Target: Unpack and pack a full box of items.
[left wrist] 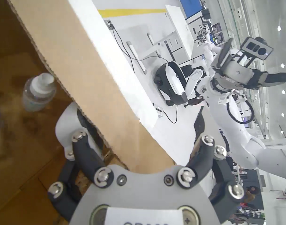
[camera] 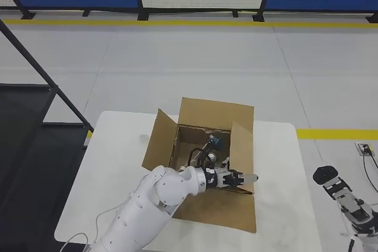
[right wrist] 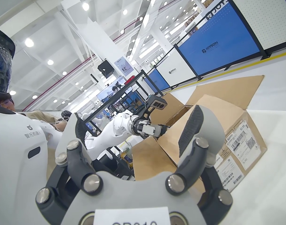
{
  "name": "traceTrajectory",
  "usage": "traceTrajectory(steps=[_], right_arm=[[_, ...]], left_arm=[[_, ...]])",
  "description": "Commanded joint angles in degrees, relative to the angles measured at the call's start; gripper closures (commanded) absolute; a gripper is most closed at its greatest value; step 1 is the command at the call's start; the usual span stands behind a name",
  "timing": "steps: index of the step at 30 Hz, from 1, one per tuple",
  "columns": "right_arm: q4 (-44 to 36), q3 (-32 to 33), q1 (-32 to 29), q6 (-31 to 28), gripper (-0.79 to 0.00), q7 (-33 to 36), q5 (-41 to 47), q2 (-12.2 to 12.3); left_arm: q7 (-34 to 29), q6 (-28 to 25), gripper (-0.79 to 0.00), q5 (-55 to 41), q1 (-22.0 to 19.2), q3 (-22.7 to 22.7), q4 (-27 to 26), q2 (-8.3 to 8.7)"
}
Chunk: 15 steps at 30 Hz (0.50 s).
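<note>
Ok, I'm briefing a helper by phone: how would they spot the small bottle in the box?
Find the open cardboard box on the white table. On its brown floor, near one side flap, sits a small bottle. Its clear body and white cap set it apart from the teal wrist camera over the box.

The top view is taken from above the arms and looks down on the table, with the box near its middle. The left wrist view is set very near the box's right flap and faces over the table's right edge toward the right arm. The right wrist view is held beyond that edge, farther off, and faces back to the box and the left arm. The box is shared by all three.
</note>
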Motion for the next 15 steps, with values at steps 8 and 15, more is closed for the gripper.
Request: traceTrajectory(steps=[8,15], right_arm=[[0.6,3.1,-1.8,0.0,-0.785,-0.4,3.2,0.0],[2.2,7.0,-4.5,0.0,-0.785,-0.6,6.5,-0.6]], left_arm=[[5.6,-0.7,-0.785,1.3,-4.2,5.9,1.1,-2.8],[6.8,-3.8,-0.785,-0.8,-8.6,11.4,7.9,-6.03]])
